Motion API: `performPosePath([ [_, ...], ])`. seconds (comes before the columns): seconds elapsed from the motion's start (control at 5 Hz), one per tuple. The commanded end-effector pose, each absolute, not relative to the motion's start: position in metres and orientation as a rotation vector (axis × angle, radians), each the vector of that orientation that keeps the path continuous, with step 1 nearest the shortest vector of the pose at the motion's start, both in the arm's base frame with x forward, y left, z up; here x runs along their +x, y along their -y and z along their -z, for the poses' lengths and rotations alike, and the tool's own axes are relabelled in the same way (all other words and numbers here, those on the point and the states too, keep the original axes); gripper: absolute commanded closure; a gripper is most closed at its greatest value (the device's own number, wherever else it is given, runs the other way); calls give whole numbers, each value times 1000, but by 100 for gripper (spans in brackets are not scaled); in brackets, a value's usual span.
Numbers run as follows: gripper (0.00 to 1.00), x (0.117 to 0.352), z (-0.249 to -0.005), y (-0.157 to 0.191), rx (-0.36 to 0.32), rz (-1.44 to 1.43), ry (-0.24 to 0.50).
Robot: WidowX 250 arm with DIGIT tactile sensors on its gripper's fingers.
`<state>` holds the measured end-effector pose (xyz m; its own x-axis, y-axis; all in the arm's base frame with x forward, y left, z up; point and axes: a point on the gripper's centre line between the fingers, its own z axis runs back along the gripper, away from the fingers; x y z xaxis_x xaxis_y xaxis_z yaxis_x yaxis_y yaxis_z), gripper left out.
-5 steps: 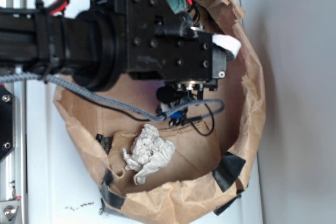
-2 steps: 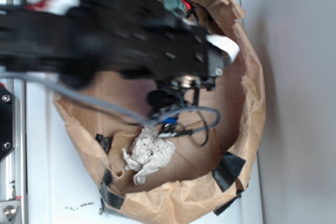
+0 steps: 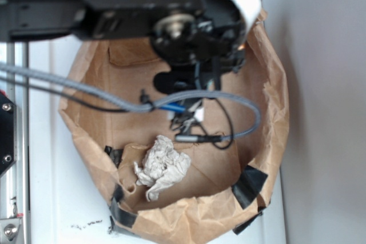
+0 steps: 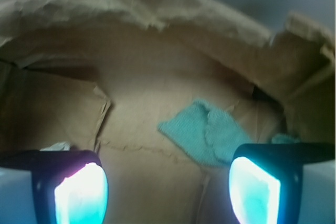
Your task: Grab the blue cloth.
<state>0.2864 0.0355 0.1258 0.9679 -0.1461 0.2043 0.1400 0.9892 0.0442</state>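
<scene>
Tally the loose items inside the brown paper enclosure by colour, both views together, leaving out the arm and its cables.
Teal/blue: 1, the blue cloth, lying on the paper floor ahead of the fingers, seen only in the wrist view.
Off-white: 1, the crumpled wad, seen in the exterior view.
Total: 2

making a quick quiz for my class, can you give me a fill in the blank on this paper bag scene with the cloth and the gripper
1. The blue cloth lies on the floor of a brown ____ bag.
2. In the wrist view, the gripper's fingers are spread ____.
3. The crumpled wad is off-____ in colour.
4. The gripper holds ____.

Missing words: paper; apart; white; nothing
</scene>
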Motion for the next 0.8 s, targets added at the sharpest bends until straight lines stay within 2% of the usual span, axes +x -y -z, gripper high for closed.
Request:
performPosePath([
  [0.0,0,324,-94,-76,89,74,204],
  [0.4,0,324,-40,-92,169,47,134],
  [0.6,19,324,-26,-93,199,36,137],
])
